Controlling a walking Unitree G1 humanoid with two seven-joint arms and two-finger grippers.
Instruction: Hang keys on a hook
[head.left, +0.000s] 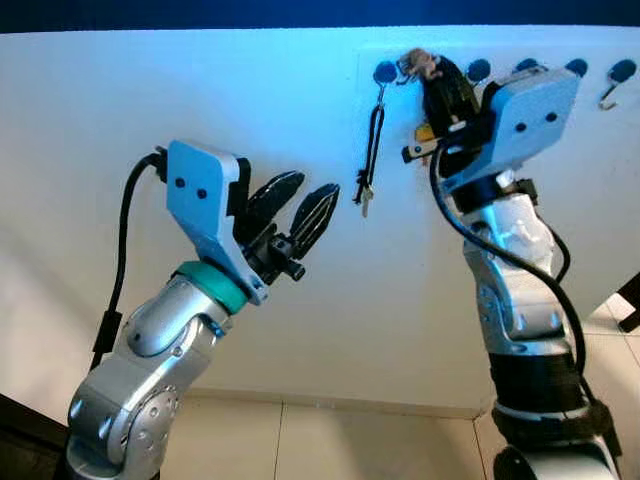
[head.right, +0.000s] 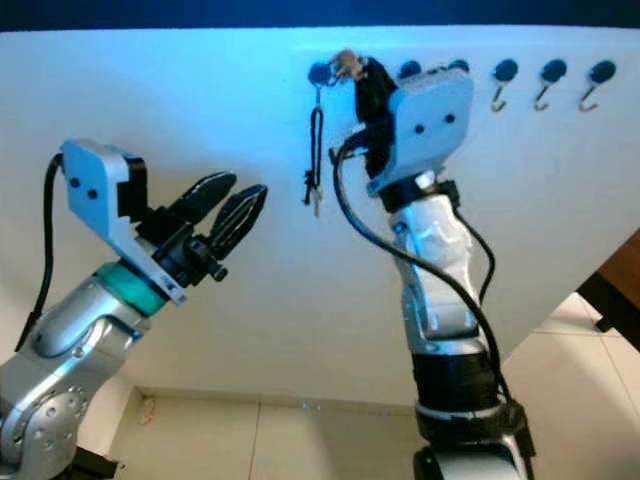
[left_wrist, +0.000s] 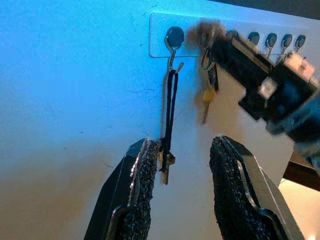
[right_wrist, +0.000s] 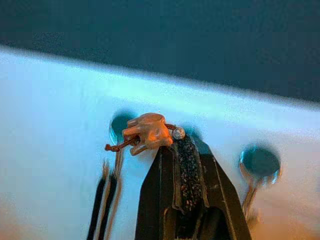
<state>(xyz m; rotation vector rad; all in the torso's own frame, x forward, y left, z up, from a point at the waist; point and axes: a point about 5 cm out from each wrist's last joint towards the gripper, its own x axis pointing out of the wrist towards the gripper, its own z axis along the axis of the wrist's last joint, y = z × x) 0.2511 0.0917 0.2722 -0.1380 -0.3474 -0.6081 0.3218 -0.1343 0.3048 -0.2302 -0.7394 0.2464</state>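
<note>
My right gripper (right_wrist: 181, 150) has its jaws pressed together on the keys (left_wrist: 206, 95), pinching them just below the tan charm (right_wrist: 149, 131), which sticks out past the fingertips with a small bead beside it. I see the bunch held up against the white hook rail (left_wrist: 159, 35), at the second hook from the left; a yellowish key dangles below the ring, blurred. On the first hook (left_wrist: 174, 40) a black cord (head.left: 374, 140) hangs with another key at its end. My left gripper (head.right: 225, 215) hovers lower, jaws spread, clear of the wall (head.left: 200, 100).
</note>
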